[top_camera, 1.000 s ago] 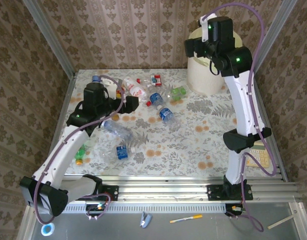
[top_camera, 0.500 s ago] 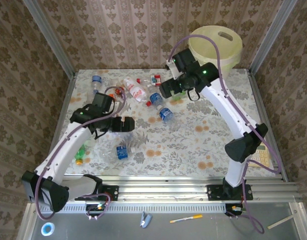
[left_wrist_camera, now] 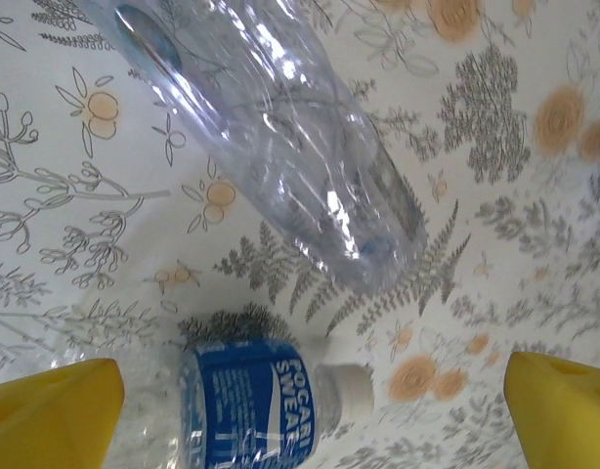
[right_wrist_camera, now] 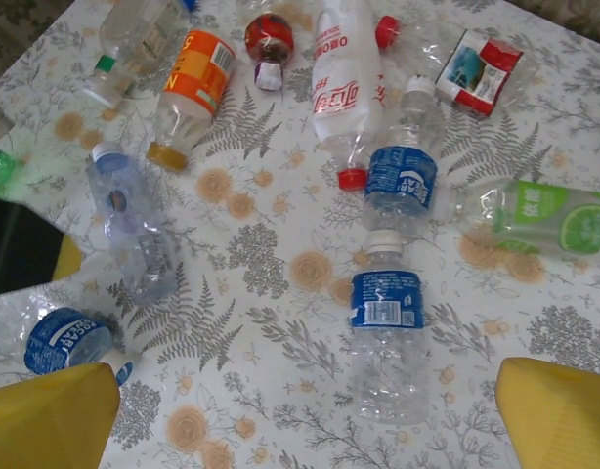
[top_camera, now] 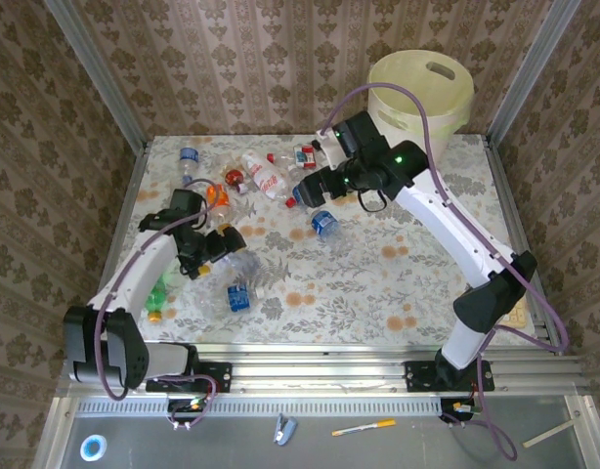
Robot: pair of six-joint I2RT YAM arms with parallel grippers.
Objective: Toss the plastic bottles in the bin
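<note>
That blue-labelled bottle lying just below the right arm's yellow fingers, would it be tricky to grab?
Probably light: the blue-labelled bottle looks clear and empty. Lying on its round side on the flowered tablecloth, it would likely roll if nudged. Its thin-looking walls may dent under a squeeze.

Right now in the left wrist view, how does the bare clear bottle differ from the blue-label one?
Label: the blue-label bottle wears a blue wrap with white lettering; the bare clear bottle is almost wholly see-through. Pose: the bare clear bottle lies diagonally; the blue-label bottle lies level, white cap to the right. Both are clear plastic, lying on the floral cloth.
</note>
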